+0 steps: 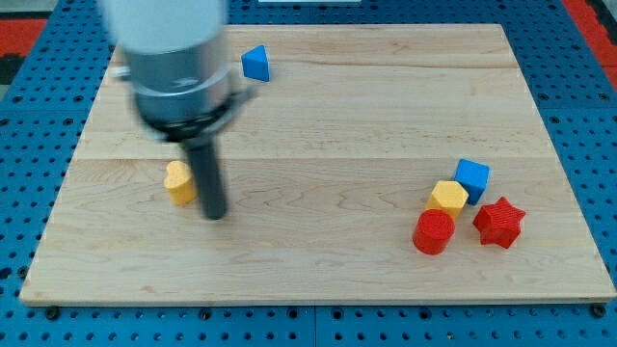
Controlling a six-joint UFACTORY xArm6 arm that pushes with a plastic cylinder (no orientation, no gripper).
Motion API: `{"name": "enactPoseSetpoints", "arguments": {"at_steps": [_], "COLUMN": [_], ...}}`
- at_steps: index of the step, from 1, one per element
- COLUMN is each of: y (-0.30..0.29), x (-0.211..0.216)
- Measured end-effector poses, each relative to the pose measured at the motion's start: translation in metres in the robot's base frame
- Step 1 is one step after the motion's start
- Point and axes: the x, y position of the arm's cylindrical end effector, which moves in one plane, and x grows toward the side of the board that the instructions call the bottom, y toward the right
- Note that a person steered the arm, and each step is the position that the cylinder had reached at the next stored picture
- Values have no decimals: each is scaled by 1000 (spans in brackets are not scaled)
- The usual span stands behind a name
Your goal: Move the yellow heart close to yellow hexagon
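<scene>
The yellow heart (pixel 177 182) lies on the wooden board at the view's left. My tip (pixel 214 215) is just to the right of the heart and slightly below it, touching or almost touching it. The yellow hexagon (pixel 448 197) sits far off at the view's right, in a cluster with other blocks. The arm's grey body hangs over the board's upper left.
A blue cube (pixel 472 177) sits right above the hexagon. A red cylinder (pixel 433 231) is below the hexagon, and a red star (pixel 498 222) is to its right. A blue triangular block (pixel 255 63) lies near the board's top edge (pixel 318 27).
</scene>
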Motion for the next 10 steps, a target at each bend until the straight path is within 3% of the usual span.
{"name": "enactPoseSetpoints", "arguments": {"at_steps": [1, 2, 3, 4, 5, 6, 7, 9, 10], "y": [-89, -33, 67, 95, 25, 63, 151, 143, 192], "x": [-34, -41, -2, 2, -32, -36, -31, -59, -40]}}
